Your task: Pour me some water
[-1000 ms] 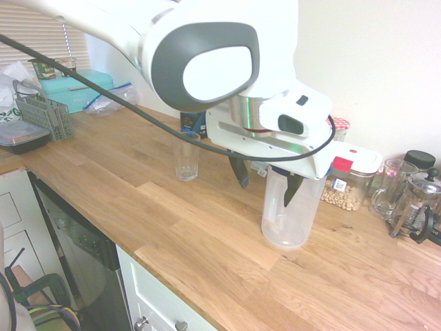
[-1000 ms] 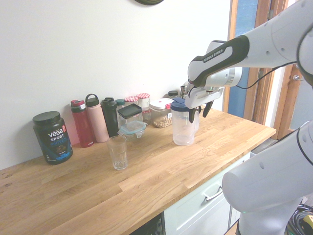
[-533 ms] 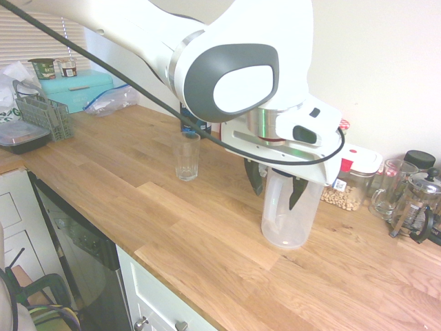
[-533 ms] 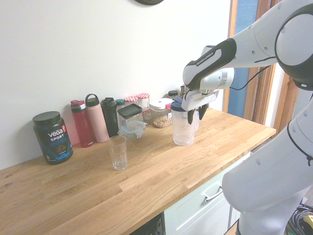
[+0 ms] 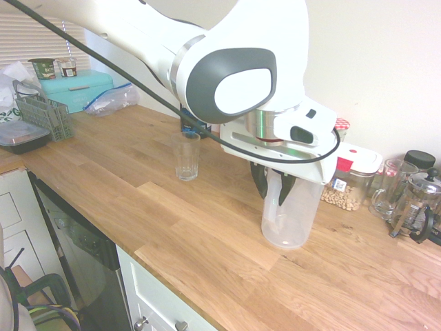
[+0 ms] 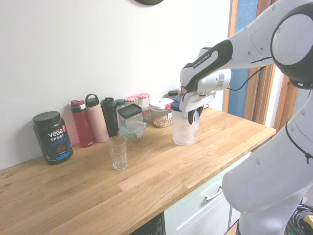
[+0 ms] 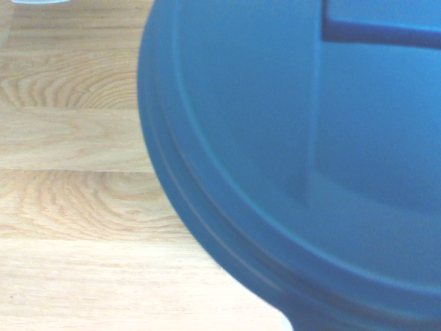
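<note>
The wooden bench (image 5: 172, 227) ran under everything, bare planks in front of me and clutter along the wall. My white arm (image 6: 254, 39) reached over it from the doorway side, my end effector (image 5: 273, 194) pointing steeply down at the clear plastic pitcher (image 5: 288, 221).

The pitcher stood upright on the bench. In the first exterior view my two dark fingers (image 5: 260, 185) hung against its upper part, at about ten o'clock of its body, just under its rim. They sat close together, but I could not tell whether they were pinching the pitcher's handle or merely beside it. In the wrist view the pitcher's blue lid (image 7: 296, 158) filled most of the frame, with bench grain beside it.

In the second exterior view, the empty drinking glass (image 6: 117, 152) stood upright at about eight o'clock from the pitcher, well apart from it. Behind the glass, along the wall, stood a dark protein tub (image 6: 52, 136), a red bottle (image 6: 82, 123), a pink bottle (image 6: 97, 118) and a dark bottle (image 6: 110, 116), then a food container with a white lid (image 6: 160, 113) just beside the pitcher.

In the first exterior view a French press (image 5: 417, 203) stood at three o'clock of the pitcher.
</note>
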`<state>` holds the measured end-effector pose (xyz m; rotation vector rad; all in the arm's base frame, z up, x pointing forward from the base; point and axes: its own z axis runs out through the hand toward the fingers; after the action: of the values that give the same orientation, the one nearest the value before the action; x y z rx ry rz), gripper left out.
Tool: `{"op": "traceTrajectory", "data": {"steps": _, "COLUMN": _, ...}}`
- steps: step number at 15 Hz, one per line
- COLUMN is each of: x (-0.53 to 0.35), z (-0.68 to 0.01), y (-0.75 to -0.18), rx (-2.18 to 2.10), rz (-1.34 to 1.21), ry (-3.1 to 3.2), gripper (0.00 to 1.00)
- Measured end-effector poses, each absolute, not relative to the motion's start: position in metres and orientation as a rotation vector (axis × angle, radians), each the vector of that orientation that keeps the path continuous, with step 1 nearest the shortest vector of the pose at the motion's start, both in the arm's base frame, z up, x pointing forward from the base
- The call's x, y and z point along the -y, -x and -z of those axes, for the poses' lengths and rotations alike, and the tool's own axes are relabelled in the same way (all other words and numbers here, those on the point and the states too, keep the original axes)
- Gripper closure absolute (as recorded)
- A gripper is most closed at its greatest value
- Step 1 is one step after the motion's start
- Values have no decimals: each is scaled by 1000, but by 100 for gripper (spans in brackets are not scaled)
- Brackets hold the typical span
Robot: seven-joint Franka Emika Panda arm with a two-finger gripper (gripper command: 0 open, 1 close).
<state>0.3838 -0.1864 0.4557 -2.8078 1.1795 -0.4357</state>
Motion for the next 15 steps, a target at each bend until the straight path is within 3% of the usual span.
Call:
{"op": "traceTrajectory", "data": {"steps": 8, "x": 192, "z": -469, "y": -385, "rx": -1185, "rz": 377, "ry": 2812, "gripper": 100}}
{"op": "traceTrajectory", "data": {"steps": 15, "x": 143, "z": -565, "y": -345, "rx": -852, "rz": 361, "ry": 2922, "gripper": 100}}
